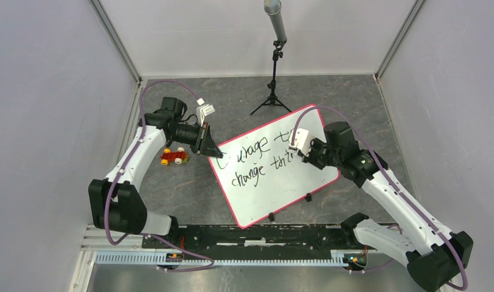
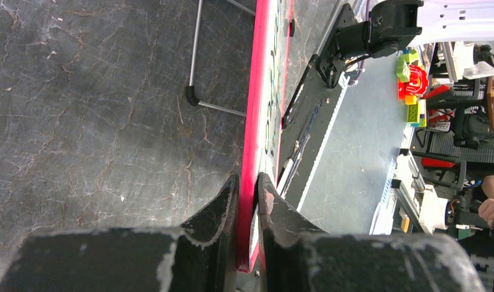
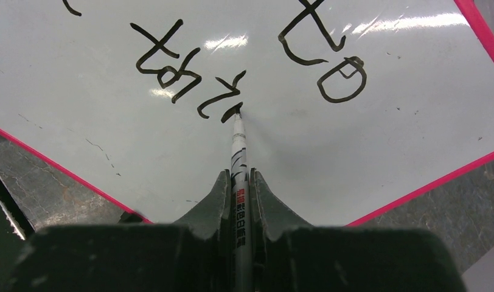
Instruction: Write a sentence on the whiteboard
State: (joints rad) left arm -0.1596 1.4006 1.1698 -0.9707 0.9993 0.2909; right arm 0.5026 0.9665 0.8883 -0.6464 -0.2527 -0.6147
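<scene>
Writing mid-word, my right gripper (image 3: 238, 177) is clamped on a marker (image 3: 239, 146), jaws closed around the barrel, the nib touching the whiteboard (image 3: 384, 115) straight ahead of the fingertips. The sentence (image 3: 165, 64) runs aslant, down to the right, from this hand's side: fresh black strokes lie at the nib and just beyond it to the left, with "to" further ahead to the right. From overhead it reads "courage to" above "change", with a last word that the arm partly hides and that I judge unfinished.

My left gripper (image 2: 247, 182) pinches the board's pink-red rim at a corner, with the jaws drawn in until only the board's edge stands between them. A toy car (image 1: 174, 157) sits near that hand on its outer side, apart from the board.

To finish well, I would hold that left pinch firm so the board cannot slide under the pen. I would press the nib lightly and evenly, draw short strokes, and lift clear between letters. I would also watch the rim to the right of the nib, so the word ends on white.
</scene>
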